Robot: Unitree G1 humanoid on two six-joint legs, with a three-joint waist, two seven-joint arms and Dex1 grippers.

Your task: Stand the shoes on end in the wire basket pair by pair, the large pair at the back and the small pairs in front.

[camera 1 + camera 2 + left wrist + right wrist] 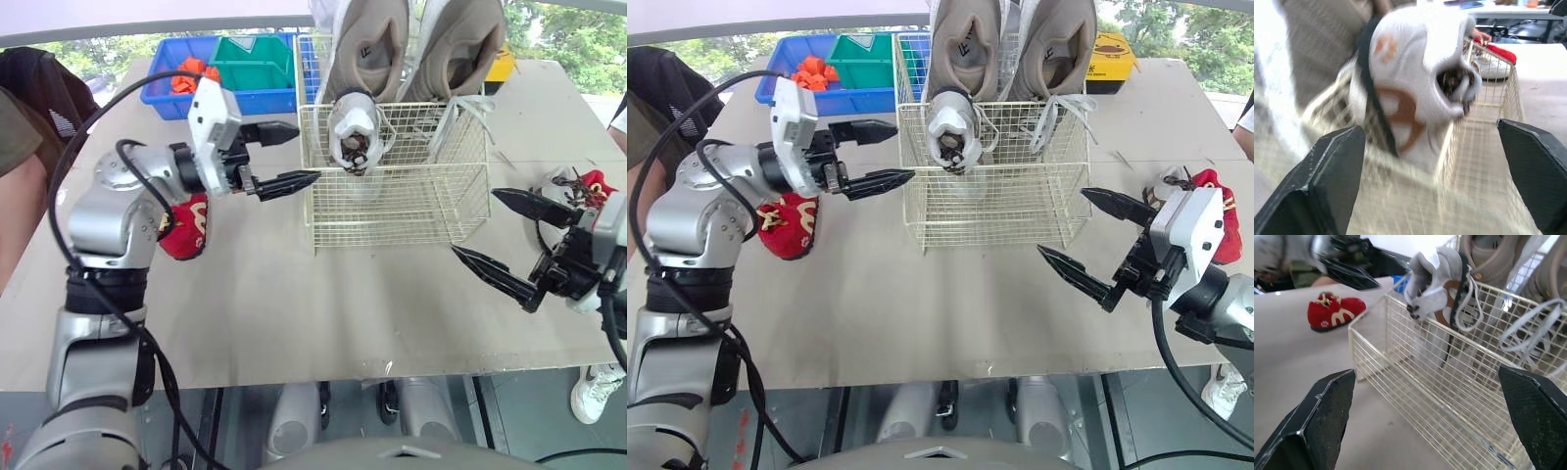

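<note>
The wire basket [392, 211] stands mid-table. Two large beige shoes [367, 44] stand on end along its back. A small white shoe with brown trim [355, 132] stands on end at the basket's front left, also seen close up as the white shoe [1415, 88]. My left gripper [306, 154] is open just left of the basket, level with that shoe and holding nothing. My right gripper [474, 222] is open and empty off the basket's front right corner. One small red shoe [188, 227] lies under my left arm. Another red shoe [595, 184] lies at the right edge beside a small white shoe [558, 181].
A blue bin [167, 93] with orange pieces and a green bin [253, 61] sit at the back left. A yellow object [502, 64] lies behind the basket. A person [20, 127] is at the left table edge. Open tabletop lies in front of the basket.
</note>
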